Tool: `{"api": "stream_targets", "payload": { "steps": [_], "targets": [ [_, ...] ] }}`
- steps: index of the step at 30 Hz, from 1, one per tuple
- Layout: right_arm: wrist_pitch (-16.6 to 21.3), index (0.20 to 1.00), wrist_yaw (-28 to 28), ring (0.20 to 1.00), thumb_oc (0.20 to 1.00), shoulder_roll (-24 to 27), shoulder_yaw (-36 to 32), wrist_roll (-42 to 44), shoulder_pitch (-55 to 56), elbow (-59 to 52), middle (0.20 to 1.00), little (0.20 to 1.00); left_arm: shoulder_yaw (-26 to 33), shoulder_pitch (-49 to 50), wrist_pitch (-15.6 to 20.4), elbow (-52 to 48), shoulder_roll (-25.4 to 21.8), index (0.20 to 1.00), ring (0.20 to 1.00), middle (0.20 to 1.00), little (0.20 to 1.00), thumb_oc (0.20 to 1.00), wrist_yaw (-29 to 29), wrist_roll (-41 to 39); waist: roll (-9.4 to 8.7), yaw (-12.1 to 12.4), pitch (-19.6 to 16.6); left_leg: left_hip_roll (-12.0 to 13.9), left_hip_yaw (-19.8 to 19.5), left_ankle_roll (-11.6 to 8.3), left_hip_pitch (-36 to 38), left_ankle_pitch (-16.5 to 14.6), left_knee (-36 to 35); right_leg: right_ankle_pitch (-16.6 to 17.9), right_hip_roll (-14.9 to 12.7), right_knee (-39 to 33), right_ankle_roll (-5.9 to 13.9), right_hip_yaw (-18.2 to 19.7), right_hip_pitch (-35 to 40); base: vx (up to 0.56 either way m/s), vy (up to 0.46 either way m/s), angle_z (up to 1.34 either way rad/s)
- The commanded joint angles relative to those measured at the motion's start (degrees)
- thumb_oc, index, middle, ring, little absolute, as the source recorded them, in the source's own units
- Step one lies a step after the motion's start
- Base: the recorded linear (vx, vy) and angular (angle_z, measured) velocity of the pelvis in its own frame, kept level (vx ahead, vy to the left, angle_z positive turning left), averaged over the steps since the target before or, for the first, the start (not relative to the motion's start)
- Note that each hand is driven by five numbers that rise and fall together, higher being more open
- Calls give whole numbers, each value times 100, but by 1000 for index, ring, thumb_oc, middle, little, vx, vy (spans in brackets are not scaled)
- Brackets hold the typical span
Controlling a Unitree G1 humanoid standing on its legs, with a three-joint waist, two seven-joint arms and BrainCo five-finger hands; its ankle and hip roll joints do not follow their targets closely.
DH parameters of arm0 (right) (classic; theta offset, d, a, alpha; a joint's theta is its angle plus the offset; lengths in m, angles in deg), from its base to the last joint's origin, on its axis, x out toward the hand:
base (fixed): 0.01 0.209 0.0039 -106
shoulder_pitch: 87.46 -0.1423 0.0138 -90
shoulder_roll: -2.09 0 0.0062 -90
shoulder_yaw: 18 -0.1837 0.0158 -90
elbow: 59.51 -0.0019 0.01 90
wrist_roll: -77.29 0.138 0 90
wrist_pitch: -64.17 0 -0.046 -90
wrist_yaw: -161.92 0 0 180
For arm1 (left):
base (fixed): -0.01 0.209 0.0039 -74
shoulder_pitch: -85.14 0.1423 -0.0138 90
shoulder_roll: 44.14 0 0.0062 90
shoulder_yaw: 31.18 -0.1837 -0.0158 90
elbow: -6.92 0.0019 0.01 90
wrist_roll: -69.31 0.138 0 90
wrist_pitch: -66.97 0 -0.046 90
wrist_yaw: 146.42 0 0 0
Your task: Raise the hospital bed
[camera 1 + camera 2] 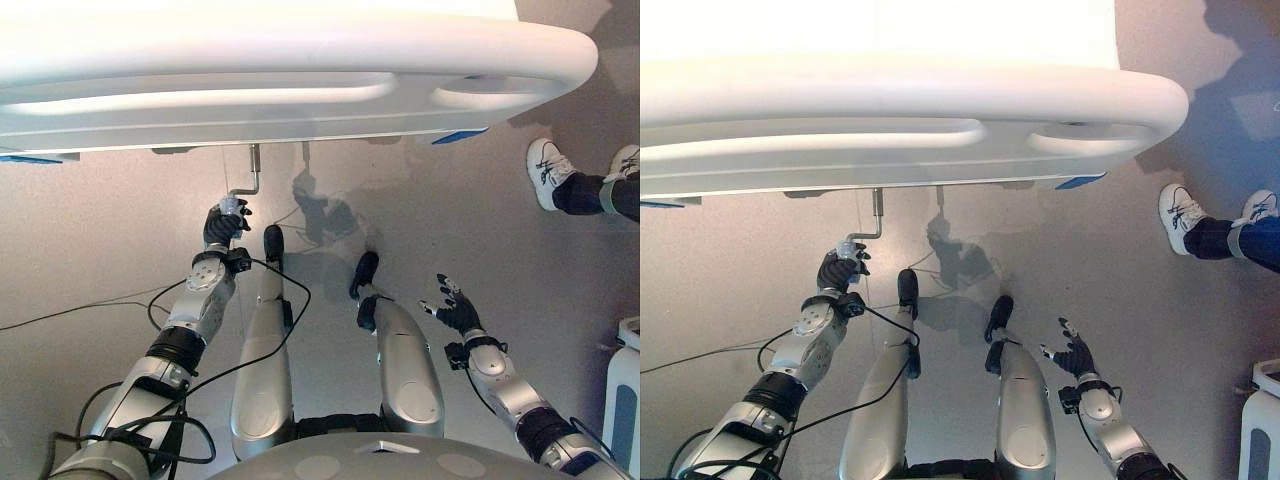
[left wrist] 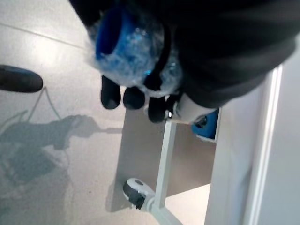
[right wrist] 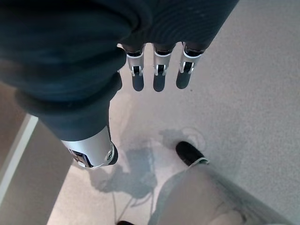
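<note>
The white footboard of the hospital bed spans the top of the head views. A metal crank hangs from under the bed's edge, ending in a blue handle wrapped in clear film. My left hand is curled round that handle, fingers closed on it in the left wrist view. My right hand hangs low at the right, away from the bed, with its fingers straight and holding nothing.
A person's legs in white shoes stand at the right near the bed's corner. A white bin sits at the lower right edge. A bed castor and blue fittings show under the frame. Grey floor lies all around.
</note>
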Motion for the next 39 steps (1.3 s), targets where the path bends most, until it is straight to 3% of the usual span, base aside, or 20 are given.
{"api": "stream_targets", "payload": {
  "steps": [1,7,17,39],
  "targets": [
    [80,1000,82,1000,1000,-74,43,105,196,-233,1000,1000,752,-24,425,288,-904,200,200,200,200,200,425,-21,-869,205,-80,-538,234,203,-195,-549,354,1442,-179,-1288,498,181,1,0,0,0],
    [155,1000,171,1000,1000,-8,199,187,141,-493,1000,1000,614,-671,361,941,-1025,200,200,200,200,200,542,-25,-998,9,-80,-512,312,200,-587,-567,419,1489,-138,-1296,483,268,-426,0,0,0],
    [276,1000,307,1000,1000,127,397,206,120,-913,1000,1000,394,-1602,224,1732,-1225,200,200,200,200,200,679,96,-1039,-291,-80,-453,427,168,-1127,-539,473,1515,-116,-1213,460,418,-1099,-4,-9,-4],
    [553,1000,554,1000,1000,479,655,100,55,-1463,1000,1000,-219,-2972,110,2486,-1053,200,200,200,200,200,843,509,-896,-885,-80,-235,864,60,-1853,-385,463,1519,96,-844,352,933,-2482,-8,-52,-12]
  ]
}}
